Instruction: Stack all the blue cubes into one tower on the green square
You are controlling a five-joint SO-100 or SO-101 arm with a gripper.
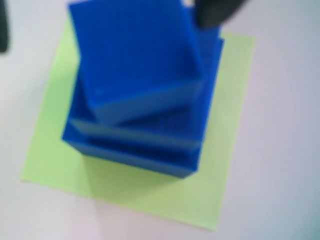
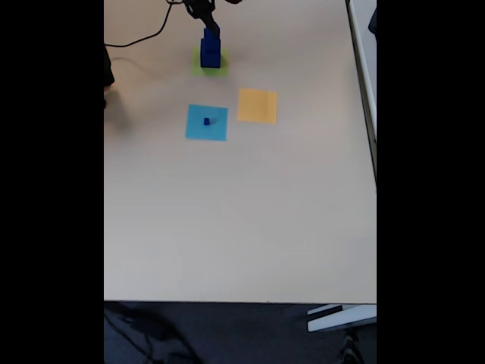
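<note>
**Tower partly built, smallest cube still waiting**

In the wrist view a tower (image 1: 140,95) of blue cubes stands on the green square (image 1: 55,150). I can count at least two layers there: a wide cube at the bottom and a smaller one on it, turned a little so its edges do not line up with the one below. The picture is soft, and a pale band between the layers may be the edge of a third cube; I cannot say for sure. The green square shows on three sides of the base, so the tower sits well inside it.

In the fixed view the tower is at the far end of the table (image 2: 242,220), and it looks like a tall narrow column. The gripper (image 2: 206,24) is just above the top of it. Whether its fingers are spread or pressing on the top cube, I cannot tell, because the view is too small. The dark shape at the top edge of the wrist view is probably one finger.

One tiny cube (image 2: 206,121) lies apart, in the middle of the light-blue square (image 2: 195,130). The orange square (image 2: 258,105) beside it carries nothing.

My judgement: most of the work is done. What is left is to let go of the top cube, if it is held, and then bring the tiny cube to the top.
</note>
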